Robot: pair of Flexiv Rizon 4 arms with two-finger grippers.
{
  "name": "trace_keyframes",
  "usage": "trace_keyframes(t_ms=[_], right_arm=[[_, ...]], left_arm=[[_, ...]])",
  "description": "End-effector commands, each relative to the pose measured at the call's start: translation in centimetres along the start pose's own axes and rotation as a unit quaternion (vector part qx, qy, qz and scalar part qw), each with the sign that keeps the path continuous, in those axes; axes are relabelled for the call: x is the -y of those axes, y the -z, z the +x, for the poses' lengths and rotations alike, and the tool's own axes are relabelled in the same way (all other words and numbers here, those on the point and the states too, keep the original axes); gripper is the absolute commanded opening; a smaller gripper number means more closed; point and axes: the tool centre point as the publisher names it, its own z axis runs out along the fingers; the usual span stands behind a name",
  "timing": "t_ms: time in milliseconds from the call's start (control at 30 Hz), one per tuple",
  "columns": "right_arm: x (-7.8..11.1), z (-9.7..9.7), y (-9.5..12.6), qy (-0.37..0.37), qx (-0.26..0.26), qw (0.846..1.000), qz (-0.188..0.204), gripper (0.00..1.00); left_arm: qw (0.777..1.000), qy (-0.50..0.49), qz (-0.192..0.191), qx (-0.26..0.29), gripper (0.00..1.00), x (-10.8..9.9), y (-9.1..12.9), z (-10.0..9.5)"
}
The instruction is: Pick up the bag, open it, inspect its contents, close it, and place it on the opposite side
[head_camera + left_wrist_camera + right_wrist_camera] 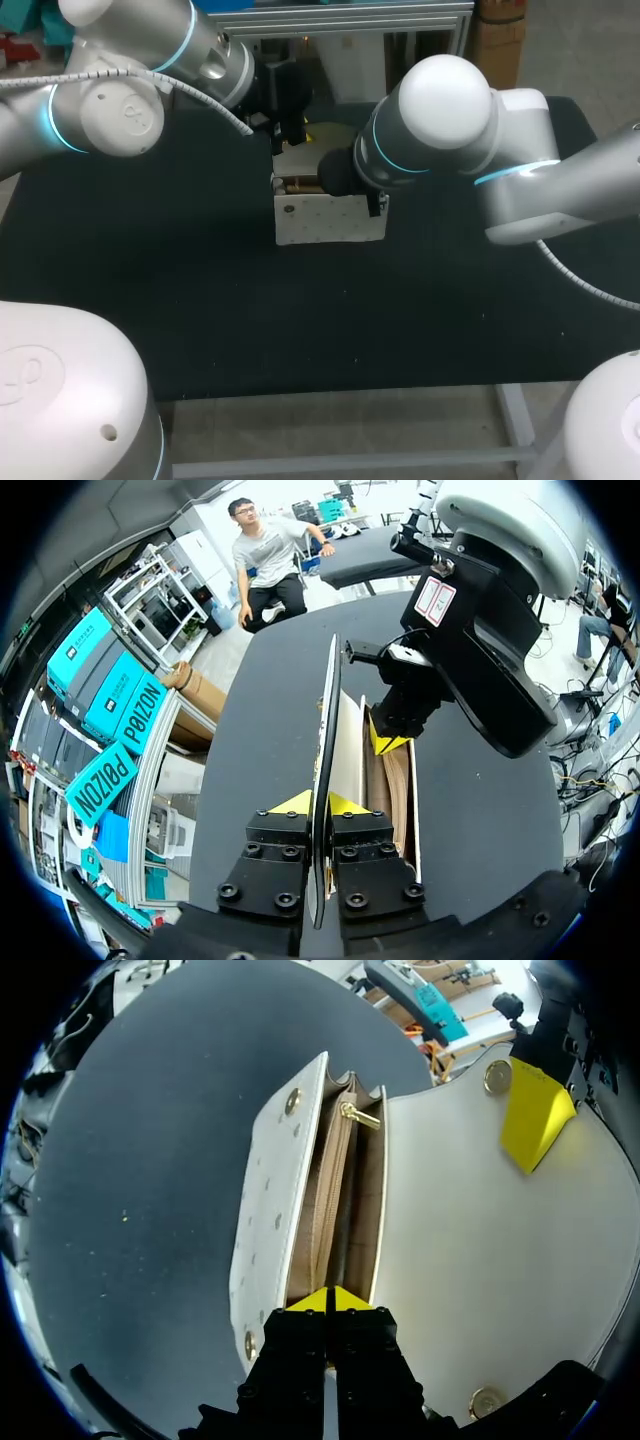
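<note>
White leather bag [330,220] stands on the dark desk [200,300], at the middle toward its far edge, mouth open and tan lining showing. Left hand [318,805] is clamped on the raised flap [480,1260], one yellow tip on each face. Right hand [330,1300] is narrow, tips pressed together at the bag's open mouth, above the near end.

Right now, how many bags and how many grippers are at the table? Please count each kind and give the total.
Bags: 1, the white bag
Grippers: 2, the left gripper and the right gripper
Total: 3
</note>
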Motion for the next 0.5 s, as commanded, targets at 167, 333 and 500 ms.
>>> trace_keyframes(t_ms=[167,333,500], right_arm=[[0.0,0.6,-0.5,0.002,-0.011,1.0,0.002,0.0],[-0.2,1.0,-0.8,0.007,-0.026,1.0,0.003,0.0],[-0.4,1.5,-1.3,0.012,-0.052,0.999,0.002,0.0]], left_arm=[[1.0,0.0,0.007,0.001,0.0,-0.1,0.2,0.0],[1.0,-0.002,0.012,0.003,0.0,0.0,0.5,0.3],[1.0,-0.002,0.016,0.003,0.0,0.1,0.6,0.5]])
